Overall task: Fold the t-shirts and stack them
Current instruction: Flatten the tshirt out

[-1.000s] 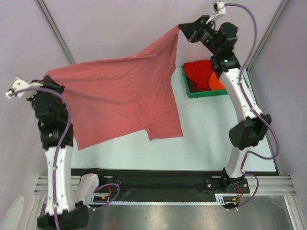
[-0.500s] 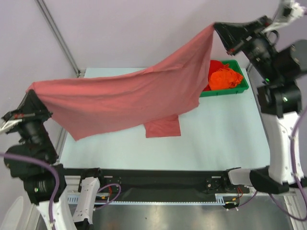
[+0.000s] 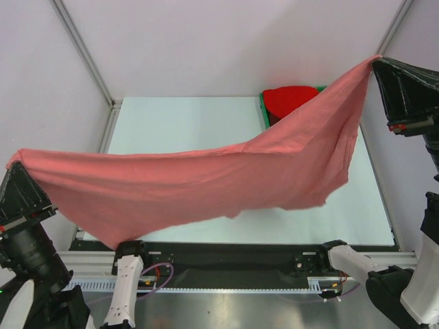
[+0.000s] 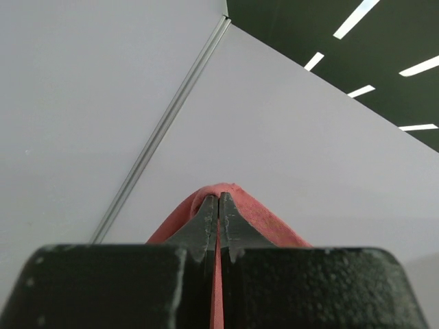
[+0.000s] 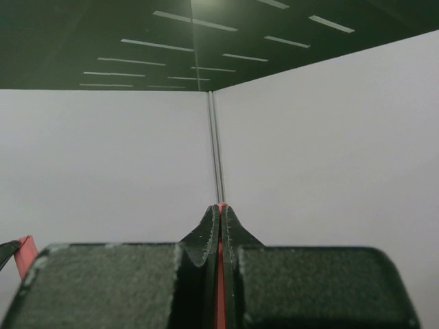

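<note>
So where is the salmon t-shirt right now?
In the top view the salmon t-shirt hangs stretched above the table, pinched by the left gripper lower-left and right gripper upper-right.

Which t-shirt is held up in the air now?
The large salmon-pink t-shirt, stretched between the left end effector and the right end effector; the bright red t-shirt lies in the green tray.

Overhead view downward; wrist cameras upward.

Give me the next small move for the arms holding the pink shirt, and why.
Probably lower both claws together to lay the salmon shirt flat on the table: left claw and right claw are each shut on an edge, and it hangs stretched, sagging, above the table, unfolded.
</note>
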Tool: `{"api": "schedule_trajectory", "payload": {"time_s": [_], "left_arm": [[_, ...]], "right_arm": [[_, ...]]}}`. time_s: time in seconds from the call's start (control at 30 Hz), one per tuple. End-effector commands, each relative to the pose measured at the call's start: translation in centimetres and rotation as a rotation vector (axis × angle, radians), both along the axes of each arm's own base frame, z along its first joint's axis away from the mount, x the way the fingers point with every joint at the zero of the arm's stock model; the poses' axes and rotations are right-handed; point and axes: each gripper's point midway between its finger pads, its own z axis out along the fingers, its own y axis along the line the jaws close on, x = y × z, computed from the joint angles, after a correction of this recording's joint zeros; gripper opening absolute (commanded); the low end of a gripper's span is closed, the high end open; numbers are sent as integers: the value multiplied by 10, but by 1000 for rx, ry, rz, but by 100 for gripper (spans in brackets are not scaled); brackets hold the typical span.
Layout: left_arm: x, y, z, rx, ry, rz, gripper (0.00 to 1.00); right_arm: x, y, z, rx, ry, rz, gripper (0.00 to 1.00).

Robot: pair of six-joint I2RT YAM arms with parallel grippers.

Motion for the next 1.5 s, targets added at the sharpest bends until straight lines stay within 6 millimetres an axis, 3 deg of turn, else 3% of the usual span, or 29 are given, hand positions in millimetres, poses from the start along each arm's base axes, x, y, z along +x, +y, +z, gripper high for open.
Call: {"api": "schedule_trajectory", "payload": {"time_s": [0.0,0.1,0.2,0.27,0.3,0.33,0.37,0.43,0.47,0.53,0.57,0.67,0.7,0.73,0.77,0.8,0.87,0.9,0.93,0.97,1.0,1.03,1.13,1.3,1.47], "left_arm": [[13,3,-11,-24,39,-6,0],[33,8,-22,-38,82,4,0],[70,18,-49,-74,174,25,0],[96,23,-66,-98,233,28,0],[116,28,-90,-121,293,35,0],[127,30,-97,-131,300,36,0],[150,35,-125,-152,374,43,0],[170,43,-146,-183,412,73,0],[192,49,-174,-198,482,88,0],[210,55,-197,-227,539,112,0],[227,58,-217,-239,580,118,0],[252,67,-250,-285,620,139,0],[267,69,-266,-291,670,145,0],[274,71,-272,-293,683,148,0],[283,73,-279,-301,699,153,0],[289,75,-277,-303,685,156,0],[308,80,-290,-303,712,170,0],[315,81,-288,-304,691,169,0],[325,84,-302,-314,724,175,0],[329,87,-300,-311,728,187,0],[336,89,-298,-305,711,191,0],[339,92,-301,-305,719,205,0],[351,101,-315,-308,759,234,0],[374,100,-339,-303,807,204,0],[385,105,-350,-301,846,222,0]], "right_arm": [[52,13,-12,-5,97,14,0],[68,21,-11,-6,101,46,0],[112,36,-31,-20,167,82,0],[149,50,-53,-30,227,102,0],[168,55,-65,-31,243,100,0],[184,60,-76,-36,265,98,0],[210,69,-93,-47,306,101,0],[242,82,-115,-70,338,102,0],[273,91,-139,-83,389,99,0],[296,102,-153,-93,390,103,0],[325,110,-177,-104,420,100,0],[361,121,-207,-109,449,103,0],[386,131,-237,-126,488,113,0],[396,134,-244,-128,496,114,0],[404,134,-238,-119,475,113,0],[426,143,-267,-137,514,128,0],[445,149,-283,-142,528,130,0],[448,150,-268,-132,489,134,0],[468,155,-298,-140,532,136,0],[474,156,-299,-134,526,138,0],[476,156,-287,-119,494,149,0],[491,161,-312,-121,523,158,0],[506,165,-324,-114,520,156,0],[512,172,-344,-110,521,160,0],[523,172,-363,-110,539,140,0]]}}
